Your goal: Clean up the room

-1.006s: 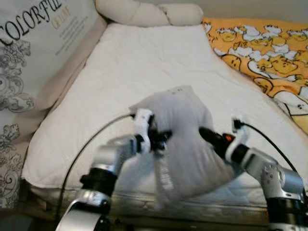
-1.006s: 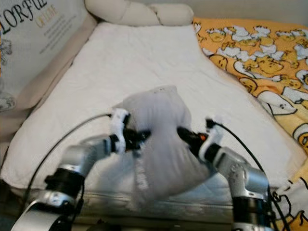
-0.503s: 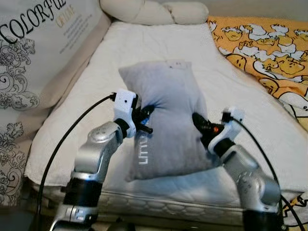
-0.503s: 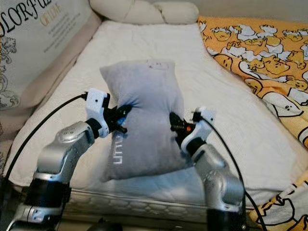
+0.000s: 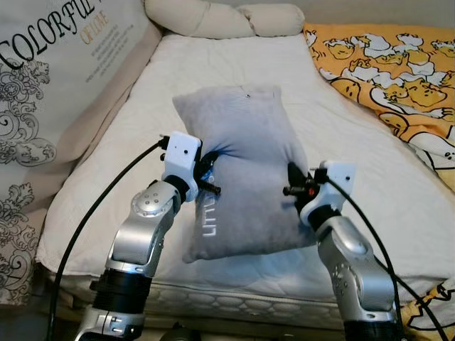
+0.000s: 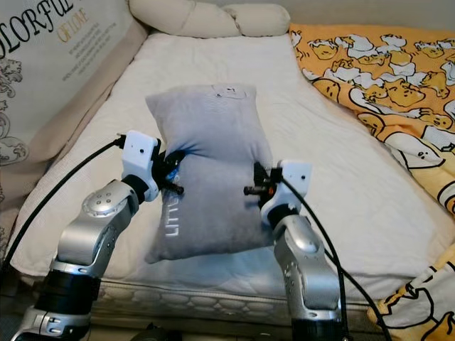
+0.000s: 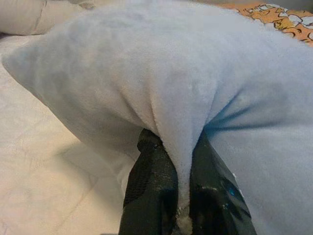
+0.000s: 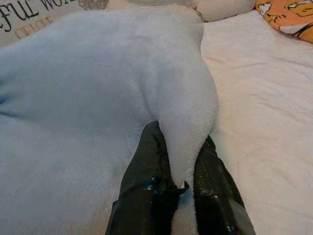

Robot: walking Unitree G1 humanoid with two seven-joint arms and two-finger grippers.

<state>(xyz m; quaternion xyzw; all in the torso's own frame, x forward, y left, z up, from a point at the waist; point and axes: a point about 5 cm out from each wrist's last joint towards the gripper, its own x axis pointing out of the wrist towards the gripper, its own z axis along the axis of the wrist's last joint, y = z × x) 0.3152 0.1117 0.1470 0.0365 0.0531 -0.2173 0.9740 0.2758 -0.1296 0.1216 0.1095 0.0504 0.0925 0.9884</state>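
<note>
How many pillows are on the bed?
2: a grey pillow in the middle of the bed, pinched by the left gripper and right gripper; a cream knotted pillow at the head.

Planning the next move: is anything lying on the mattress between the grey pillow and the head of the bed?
Nothing visible: bare white mattress lies between the grey plush pillow and the cream knotted cushion.

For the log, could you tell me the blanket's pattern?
Orange blanket with yellow cartoon ducks, clearest in the left eye view.
</note>
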